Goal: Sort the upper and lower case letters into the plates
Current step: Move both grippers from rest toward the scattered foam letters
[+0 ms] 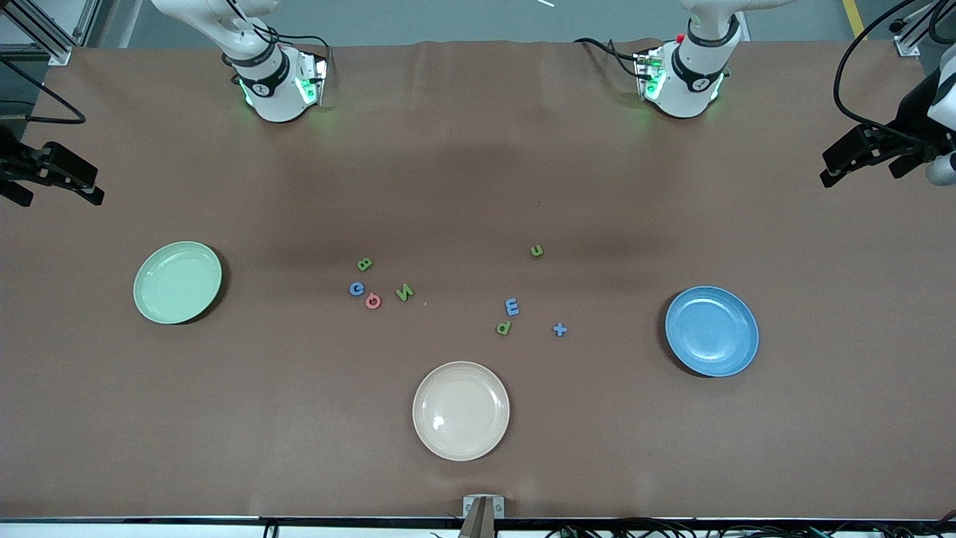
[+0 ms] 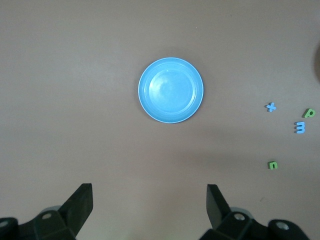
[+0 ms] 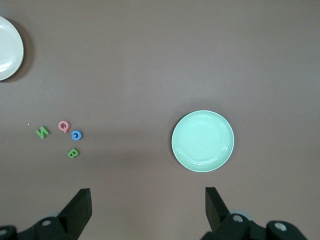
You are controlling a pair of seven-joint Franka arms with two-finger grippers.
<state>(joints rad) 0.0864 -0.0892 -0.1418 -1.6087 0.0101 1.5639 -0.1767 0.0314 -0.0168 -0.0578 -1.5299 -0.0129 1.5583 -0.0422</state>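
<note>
Several tiny letters lie mid-table in two loose groups. One holds a green B point(image 1: 364, 263), blue C point(image 1: 357, 289), pink Q point(image 1: 373, 301) and green N point(image 1: 404, 292). The other holds a green n point(image 1: 536, 251), blue m point(image 1: 511, 306), green p point(image 1: 504, 327) and blue t point(image 1: 559, 329). The mint plate point(image 1: 178, 282) and the blue plate point(image 1: 712, 331) are both empty. My left gripper point(image 1: 827, 170) point(image 2: 150, 189) hangs open high over the left arm's end of the table. My right gripper point(image 1: 95, 187) point(image 3: 148, 191) hangs open high over the right arm's end.
A cream-beige plate point(image 1: 461, 410) sits empty near the table's front edge, nearer the camera than the letters. A brown cloth point(image 1: 478, 149) covers the table. Both arm bases stand along its back edge.
</note>
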